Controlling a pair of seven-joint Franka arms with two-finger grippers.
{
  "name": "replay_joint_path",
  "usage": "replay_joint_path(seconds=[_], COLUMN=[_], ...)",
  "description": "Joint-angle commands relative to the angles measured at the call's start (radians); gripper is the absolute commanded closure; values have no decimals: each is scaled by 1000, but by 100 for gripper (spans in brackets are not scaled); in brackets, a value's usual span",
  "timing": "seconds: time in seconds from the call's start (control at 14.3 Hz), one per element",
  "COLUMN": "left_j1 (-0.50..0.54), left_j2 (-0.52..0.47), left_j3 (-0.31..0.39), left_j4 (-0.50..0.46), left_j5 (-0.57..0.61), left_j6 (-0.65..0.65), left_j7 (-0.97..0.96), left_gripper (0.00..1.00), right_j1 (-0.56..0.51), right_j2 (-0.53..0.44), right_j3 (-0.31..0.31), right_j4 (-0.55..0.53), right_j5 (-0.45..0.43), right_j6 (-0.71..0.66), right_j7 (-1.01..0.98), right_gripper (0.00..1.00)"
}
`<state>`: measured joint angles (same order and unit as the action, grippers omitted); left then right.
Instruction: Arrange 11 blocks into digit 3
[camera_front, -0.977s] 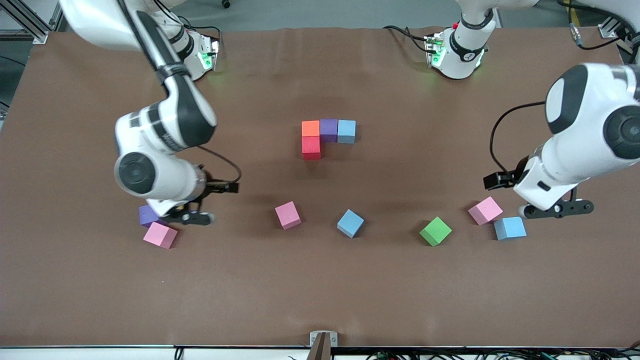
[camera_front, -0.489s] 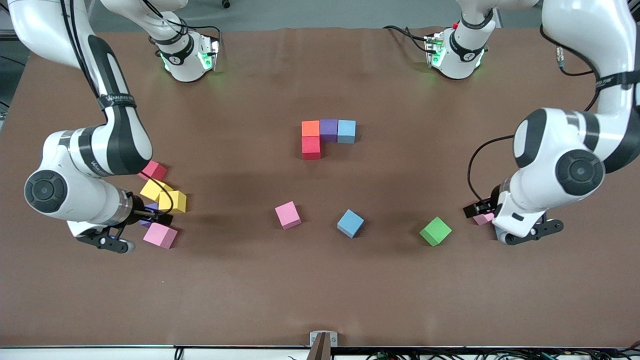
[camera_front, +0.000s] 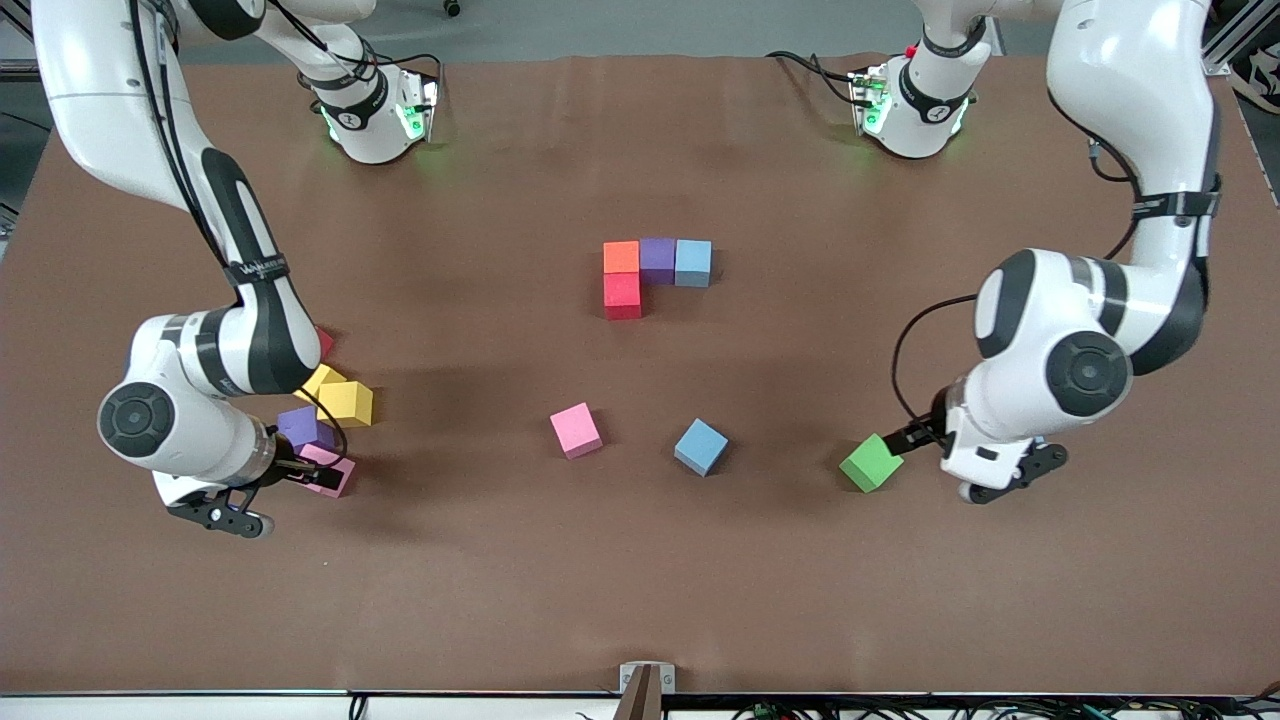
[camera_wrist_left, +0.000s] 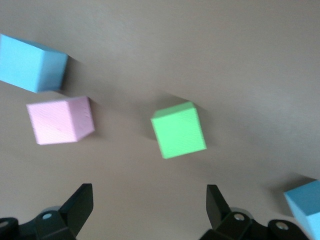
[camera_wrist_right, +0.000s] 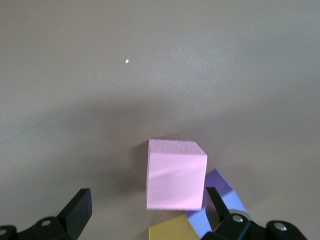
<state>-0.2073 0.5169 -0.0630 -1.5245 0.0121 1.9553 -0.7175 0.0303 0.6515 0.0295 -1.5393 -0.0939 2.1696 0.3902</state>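
Both sets of jaws stand apart and hold nothing; we see the left gripper (camera_wrist_left: 150, 212) well above the table (camera_front: 640, 580) toward the left arm's end, with its fingers (camera_wrist_left: 77, 207) spread, and before it in its wrist view a green block (camera_wrist_left: 178, 129), a pink block (camera_wrist_left: 60, 120) and a light blue block (camera_wrist_left: 31, 63); in the front view the green block (camera_front: 871, 462) sits just beside that arm's wrist, while the other two are hidden beneath the arm; the right gripper (camera_wrist_right: 150, 212) hangs near the right arm's end of the table, fingers wide, a pink cube (camera_wrist_right: 176, 174) ahead of them and a purple cube (camera_wrist_right: 220, 202) and a yellow cube (camera_wrist_right: 170, 232) close by it; mid-table we find the start of the digit 3: an orange block (camera_front: 621, 256), a purple block (camera_front: 657, 259) and a blue block (camera_front: 693, 262) touching in a row, a red block (camera_front: 622, 296) touching the orange one on its camera side; nearer the front edge a lone pink block (camera_front: 576, 430) and a lone blue block (camera_front: 700, 446) lie apart.
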Motion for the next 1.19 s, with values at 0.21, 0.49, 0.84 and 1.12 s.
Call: replay_joint_path(seconds=[0.21,0.49,0.84,1.12], left_j1=[-121,-188,-293,-337], left_j2=[97,146,209,279], left_j3=[6,6,11,14], left_j4=[55,72,110,173], left_j5=[-52,-72,-69,-66], left_j6=[105,187,330,378], left_j7=[-255,-404,-693,-864], left_gripper=[0,0,0,0], right_j1=[-43,-46,-55,-52], right_j2=[42,40,51,50], right_j3=[21,20,21,21], right_j4=[-28,-76,-84,-76], right_j5=[-27,-29,-29,-29], right_j6=[55,75,82,78], right_j7=[1,3,1,-22], right_gripper=[0,0,23,61])
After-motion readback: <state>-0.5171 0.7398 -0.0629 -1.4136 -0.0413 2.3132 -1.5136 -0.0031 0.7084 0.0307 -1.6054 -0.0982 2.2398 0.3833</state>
